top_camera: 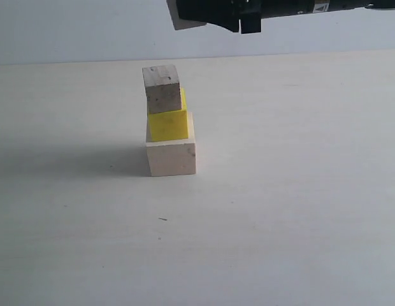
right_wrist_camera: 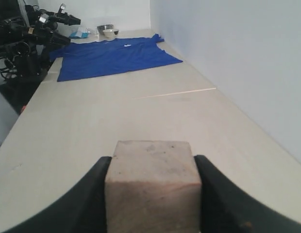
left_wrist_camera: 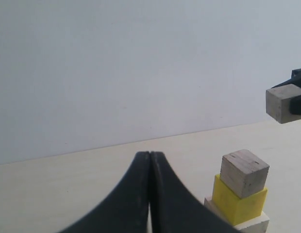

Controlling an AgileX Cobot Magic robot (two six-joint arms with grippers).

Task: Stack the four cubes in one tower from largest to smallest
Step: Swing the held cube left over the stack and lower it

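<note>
Three cubes stand as a column on the table: a large pale wooden cube (top_camera: 171, 157) at the bottom, a yellow cube (top_camera: 167, 123) on it, and a small wooden cube (top_camera: 162, 88) on top, turned slightly askew. My right gripper (right_wrist_camera: 151, 167) is shut on the second small wooden cube (right_wrist_camera: 151, 187). It holds that cube (top_camera: 185, 19) in the air, above the tower and a little to its right. My left gripper (left_wrist_camera: 150, 155) is shut and empty, higher than the tower, and its view shows the top cube (left_wrist_camera: 244, 172).
The pale table (top_camera: 280, 191) runs back to a plain wall (top_camera: 89, 32). In the right wrist view a blue cloth (right_wrist_camera: 111, 56), small bowls (right_wrist_camera: 108, 30) and another dark robot arm (right_wrist_camera: 24, 36) lie far down the table.
</note>
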